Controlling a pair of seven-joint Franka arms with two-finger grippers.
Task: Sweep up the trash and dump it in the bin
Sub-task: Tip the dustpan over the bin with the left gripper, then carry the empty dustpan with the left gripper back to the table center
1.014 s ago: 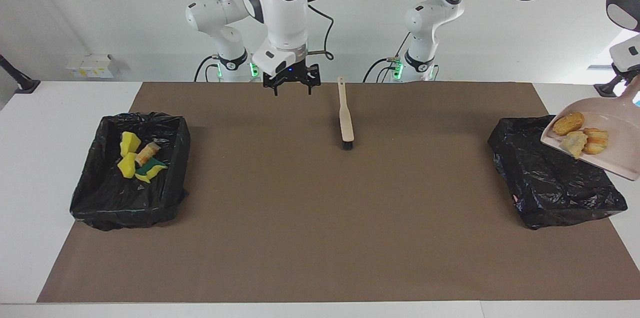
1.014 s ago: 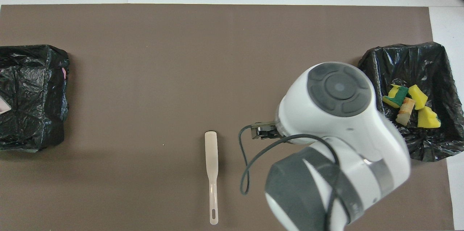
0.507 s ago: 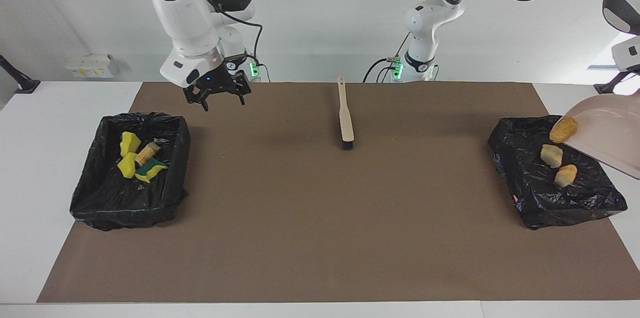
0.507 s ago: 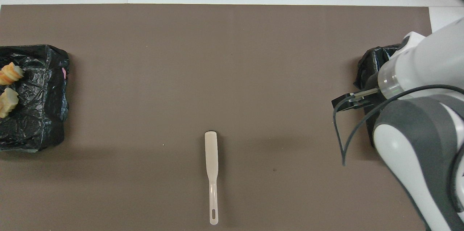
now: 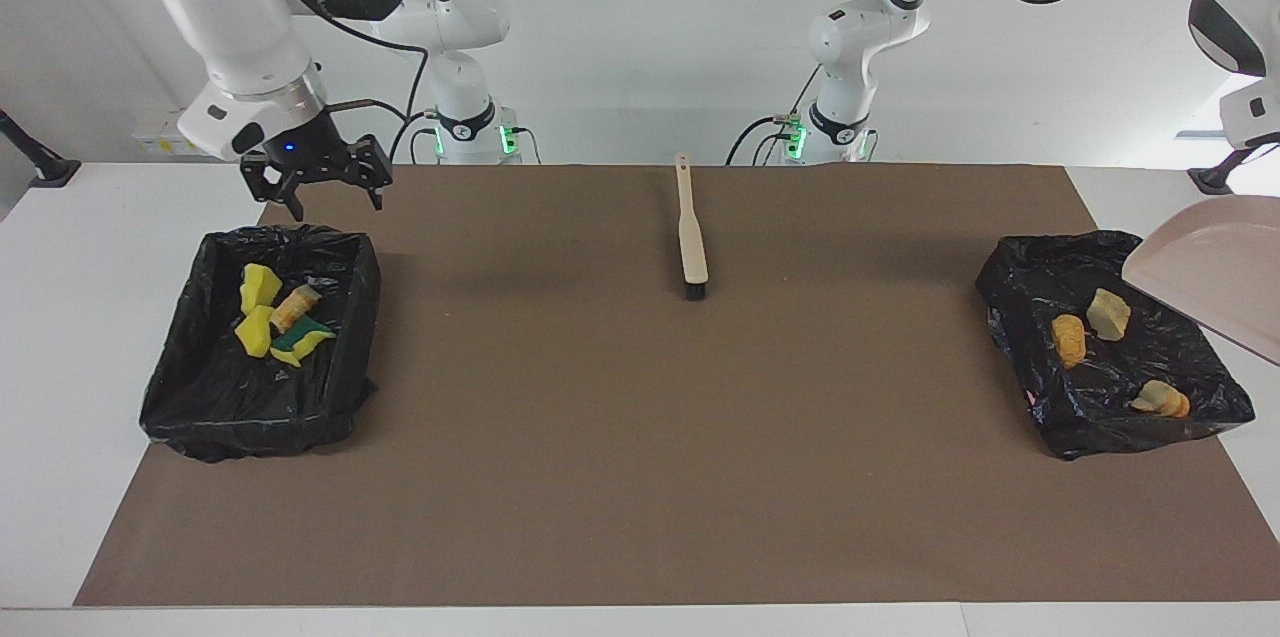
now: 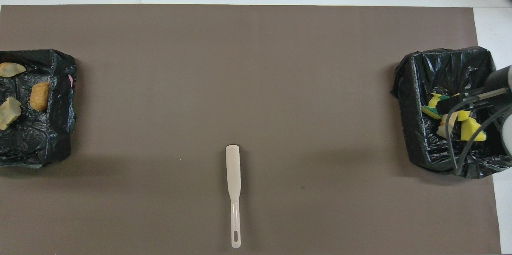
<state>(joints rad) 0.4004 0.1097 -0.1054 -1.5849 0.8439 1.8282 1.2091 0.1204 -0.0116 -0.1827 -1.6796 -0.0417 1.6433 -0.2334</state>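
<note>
Three golden-brown bread pieces of trash [image 5: 1069, 339] [image 6: 40, 96] lie in the black-lined bin [image 5: 1040, 257] [image 6: 60, 143] at the left arm's end. The beige dustpan [image 5: 1210, 277] hangs tilted and empty over that bin, held by my left gripper, which is cut off at the frame edge below the left hand [image 5: 1250, 107]. Yellow-green sponges and a bread lump [image 5: 270, 312] [image 6: 472, 131] lie in the other bin [image 5: 360, 317] [image 6: 412, 107]. My right gripper [image 5: 338, 209] hangs open and empty over that bin's robot-side rim.
The beige brush [image 5: 691, 237] [image 6: 233, 183] lies on the brown mat [image 5: 640, 437] midway between the bins, near the robots, bristles pointing away from them. The right arm's wrist and cable [image 6: 496, 87] cover part of the sponges from above.
The dustpan tipped further and its three bread pieces slid into the bin below. The right arm swung from over the mat's middle to over the bin at its own end, still open.
</note>
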